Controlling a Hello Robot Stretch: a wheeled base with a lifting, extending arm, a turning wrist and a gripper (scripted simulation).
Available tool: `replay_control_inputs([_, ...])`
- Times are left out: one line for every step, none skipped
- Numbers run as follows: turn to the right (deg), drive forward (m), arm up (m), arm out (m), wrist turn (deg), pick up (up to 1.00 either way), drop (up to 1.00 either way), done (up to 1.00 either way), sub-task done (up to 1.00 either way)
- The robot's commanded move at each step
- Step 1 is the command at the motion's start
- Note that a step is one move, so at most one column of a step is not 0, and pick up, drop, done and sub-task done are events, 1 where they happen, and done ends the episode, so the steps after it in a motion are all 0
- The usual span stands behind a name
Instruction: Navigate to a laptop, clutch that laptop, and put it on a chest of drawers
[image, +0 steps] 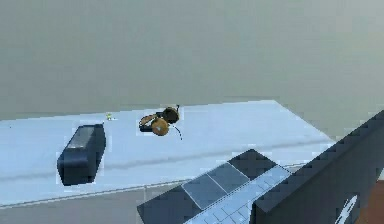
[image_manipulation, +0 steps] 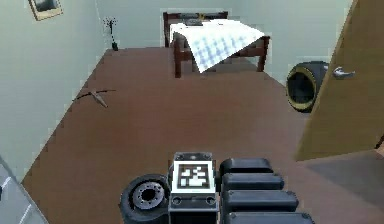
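Note:
An open laptop (image: 300, 185) with a grey keyboard and a dark screen sits large at the forward view's bottom right, in front of a pale blue-white top (image: 230, 125). I cannot tell whether the laptop rests on that top. At the arm side view's bottom edge the dark arm carries a white marker square (image_manipulation: 195, 177), and the gripper's (image_manipulation: 147, 197) dark rounded body sits left of it. Its far end cannot be made out, so I cannot tell whether it holds anything.
A dark grey box (image: 82, 152) and a small brown-yellow object (image: 160, 123) lie on the pale top. To the side are brown floor, a bed (image_manipulation: 215, 42) with a white checked cover, a wooden door (image_manipulation: 350, 85), a dark round thing (image_manipulation: 305, 85) and a small floor item (image_manipulation: 97, 95).

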Motion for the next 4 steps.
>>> replay_control_inputs([-18.0,0.0,0.0,0.0,0.0,0.0,0.0,0.0,0.0])
replay_control_inputs([0.0,0.3,0.0,0.0,0.0,0.0,0.0,0.0,0.0])
replay_control_inputs([24.0,0.0,0.0,0.0,0.0,0.0,0.0,0.0,0.0])
replay_control_inputs([-12.0,0.0,0.0,0.0,0.0,0.0,0.0,0.0,0.0])
